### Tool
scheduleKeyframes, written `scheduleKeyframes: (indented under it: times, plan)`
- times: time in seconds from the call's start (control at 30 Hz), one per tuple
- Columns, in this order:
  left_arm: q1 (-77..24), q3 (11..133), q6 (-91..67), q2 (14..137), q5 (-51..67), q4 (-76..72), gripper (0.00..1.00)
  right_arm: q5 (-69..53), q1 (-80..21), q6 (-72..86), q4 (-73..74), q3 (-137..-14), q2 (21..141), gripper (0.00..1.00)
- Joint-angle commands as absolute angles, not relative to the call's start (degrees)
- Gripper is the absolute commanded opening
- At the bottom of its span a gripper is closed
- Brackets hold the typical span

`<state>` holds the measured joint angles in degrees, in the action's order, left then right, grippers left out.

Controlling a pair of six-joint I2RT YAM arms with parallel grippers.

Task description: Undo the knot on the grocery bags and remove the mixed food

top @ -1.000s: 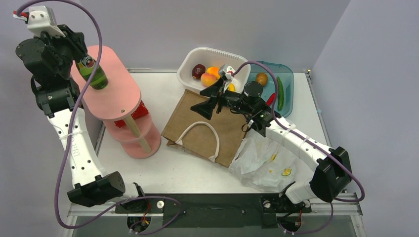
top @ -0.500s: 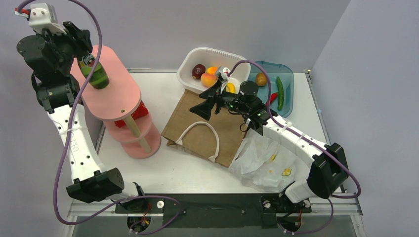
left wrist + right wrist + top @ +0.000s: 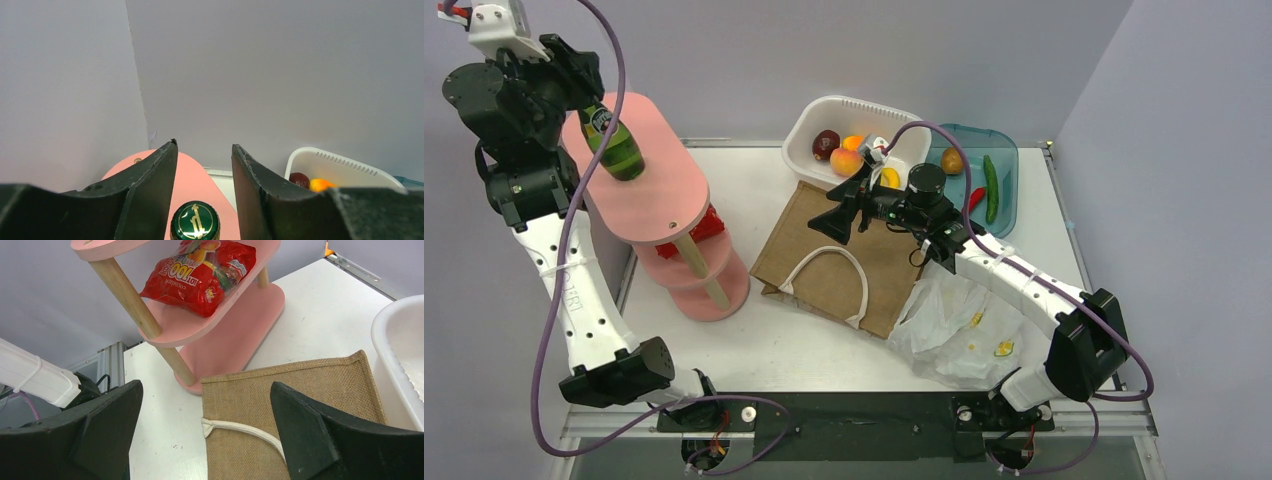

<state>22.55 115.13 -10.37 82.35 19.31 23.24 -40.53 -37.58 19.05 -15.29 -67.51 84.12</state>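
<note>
Shows green labelled glass bottle [image 3: 621, 150] upright on top tier of pink wooden shelf [image 3: 659, 192] at far left, cap between spread jaws of left gripper [image 3: 203, 145], and right gripper [image 3: 206, 385] gaping wide over brown jute bag [image 3: 300, 415]; judges bottle heavy, rigid, slick and breakable, best pinched at neck.

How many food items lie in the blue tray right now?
3: a brown fruit at the back left, a cucumber along the right side, and a red pepper at the near left, partly behind the right arm, which may hide more.
</note>
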Motion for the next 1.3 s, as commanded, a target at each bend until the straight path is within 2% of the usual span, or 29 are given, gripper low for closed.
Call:
scheduleKeyframes:
  times: [0.0,0.13,0.17,0.23,0.27,0.37,0.5,0.67,0.73,1.27]
  plan:
    - [22.4,118.8,-11.4,82.3,17.7,24.1,0.4,-41.4,-37.8,18.5,-17.2,-68.7,82.6,0.94]
    - [22.4,118.8,-11.0,82.2,17.8,24.3,0.44,-41.1,-37.9,18.7,-17.4,-68.3,82.4,0.94]
    - [22.5,118.7,-10.7,82.3,18.3,24.4,0.72,-41.1,-37.9,18.7,-17.4,-68.2,82.3,0.94]
    - [22.5,118.5,-9.3,82.3,21.5,24.3,0.94,-41.0,-37.9,18.8,-17.6,-68.1,82.2,0.94]
    - [22.4,117.9,-9.6,82.3,22.0,24.1,0.96,-41.0,-37.9,18.8,-17.6,-68.1,82.1,0.94]
    - [22.6,114.6,-12.2,80.6,22.7,21.0,0.89,-40.9,-37.8,18.8,-17.6,-68.0,82.1,0.94]
    - [22.3,109.3,-13.4,77.7,25.3,13.2,0.88,-40.8,-38.0,18.8,-17.6,-67.8,82.0,0.94]
    - [22.1,112.7,-11.6,79.1,23.7,17.5,0.88,-41.1,-37.9,18.7,-17.5,-67.9,82.2,0.94]
    - [22.0,114.7,-10.1,79.8,23.3,20.1,0.96,-41.3,-37.9,18.8,-17.4,-67.9,82.3,0.94]
    - [21.4,110.0,-7.3,74.7,19.1,19.7,0.97,-41.3,-37.9,18.6,-16.5,-68.0,82.0,0.94]
